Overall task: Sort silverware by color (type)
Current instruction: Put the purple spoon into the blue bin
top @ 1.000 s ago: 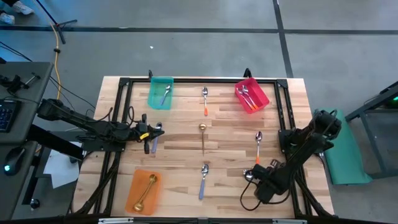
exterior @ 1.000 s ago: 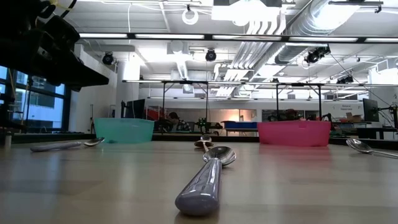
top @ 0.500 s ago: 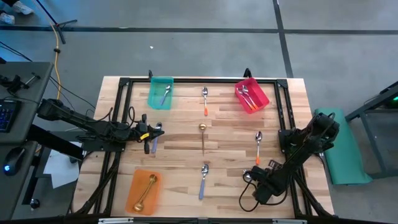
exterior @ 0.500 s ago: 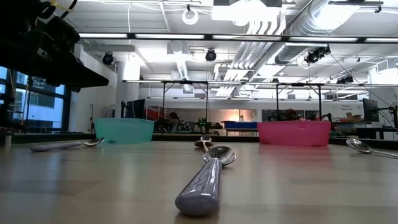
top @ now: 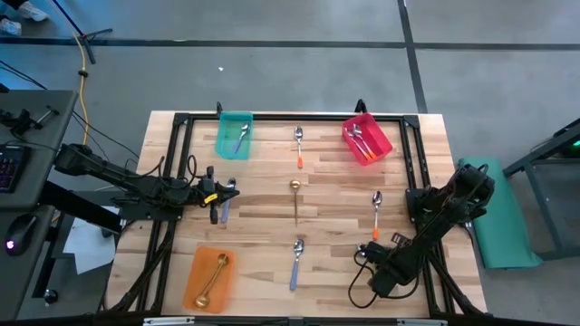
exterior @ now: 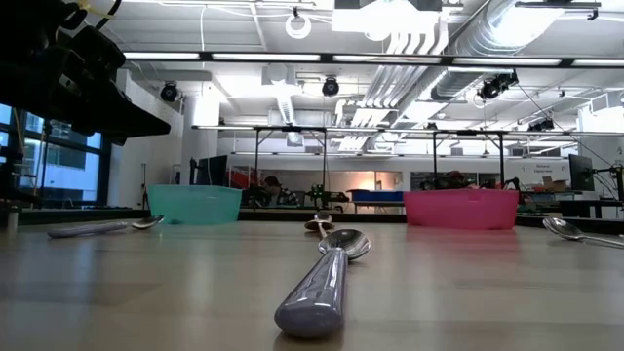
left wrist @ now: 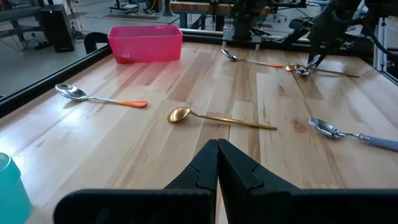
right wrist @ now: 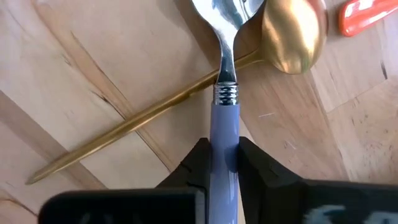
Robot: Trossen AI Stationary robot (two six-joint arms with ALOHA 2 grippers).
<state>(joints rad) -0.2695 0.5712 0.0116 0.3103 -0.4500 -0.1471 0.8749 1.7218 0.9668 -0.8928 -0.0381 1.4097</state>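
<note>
Only in the right wrist view, 1 blue-handled spoon [right wrist: 224, 130] is seen pinched by the right gripper [right wrist: 222, 163], across 1 gold spoon [right wrist: 273, 53]. Left gripper [left wrist: 217, 163]: closed, empty.

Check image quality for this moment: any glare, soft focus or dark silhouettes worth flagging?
Low view: ceiling lights glare; an arm is a black silhouette at upper left; the lavender-handled spoon looms large, its near end soft. Right wrist view: the right gripper on a lavender handle is sharp; the gold spoon shows a highlight. High view: evenly lit, soft shadows.
</note>
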